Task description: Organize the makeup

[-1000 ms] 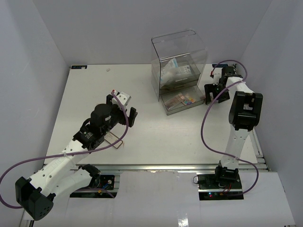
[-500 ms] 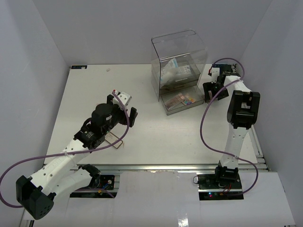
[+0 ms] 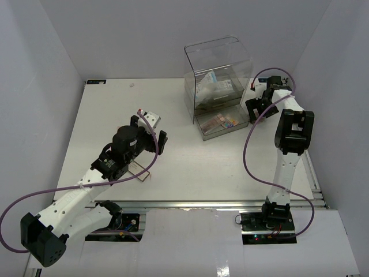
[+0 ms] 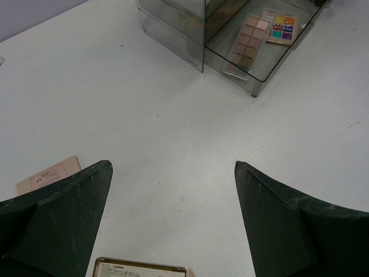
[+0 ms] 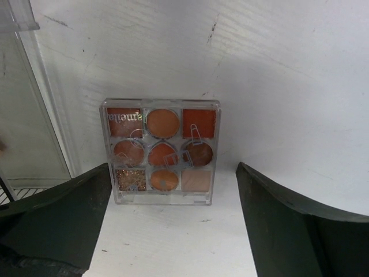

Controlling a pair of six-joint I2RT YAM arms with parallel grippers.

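Right gripper [image 5: 173, 166], jaws wide, faces the near-square orange palette [image 5: 160, 151] at frame centre, just ahead and centred; left gripper [image 4: 173, 164], also wide, is well apart.

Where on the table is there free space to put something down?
Free: the far-left table between wall and drawer box; the middle strip before the open drawer. Crowded: right of the box, where the right gripper hovers over an orange palette.

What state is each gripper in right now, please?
Left gripper: open, holding nothing.
Right gripper: open, holding nothing, facing the orange palette.
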